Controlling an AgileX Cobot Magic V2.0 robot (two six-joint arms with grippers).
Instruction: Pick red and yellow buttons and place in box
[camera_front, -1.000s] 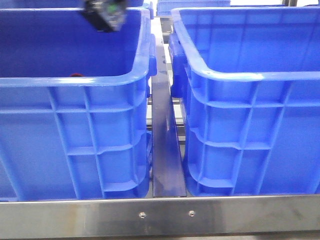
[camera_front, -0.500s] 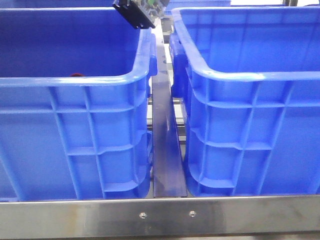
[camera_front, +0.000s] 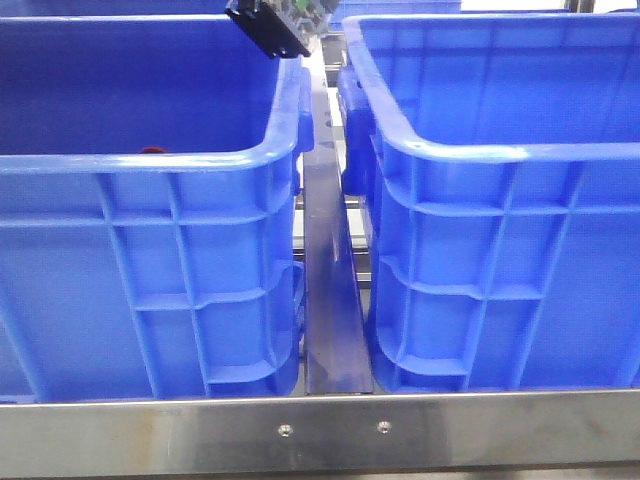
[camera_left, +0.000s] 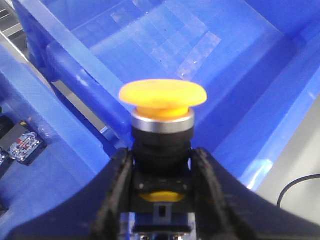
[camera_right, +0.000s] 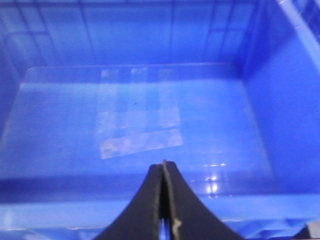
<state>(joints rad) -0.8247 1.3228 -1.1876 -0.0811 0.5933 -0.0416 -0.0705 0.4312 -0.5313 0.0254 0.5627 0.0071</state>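
So the left fingers (camera_left: 161, 210) are pinching the yellow button (camera_left: 163, 98) by its dark body, cap pointing away from the wrist, held up in the air over the strip between the two crates. From the front the left gripper (camera_front: 280, 22) sits high over the left crate's (camera_front: 150, 240) inner rim, right crate (camera_front: 500, 230) just beside it. A bit of red (camera_front: 152, 151) peeks over the left crate's near rim. Right fingers (camera_right: 164, 200) are pressed together, nothing in them, above a bare blue crate floor (camera_right: 135, 125).

Two blue crates (camera_front: 150, 250) (camera_front: 500, 250) stand side by side on a metal-edged bench (camera_front: 320, 430), a narrow gap between them.
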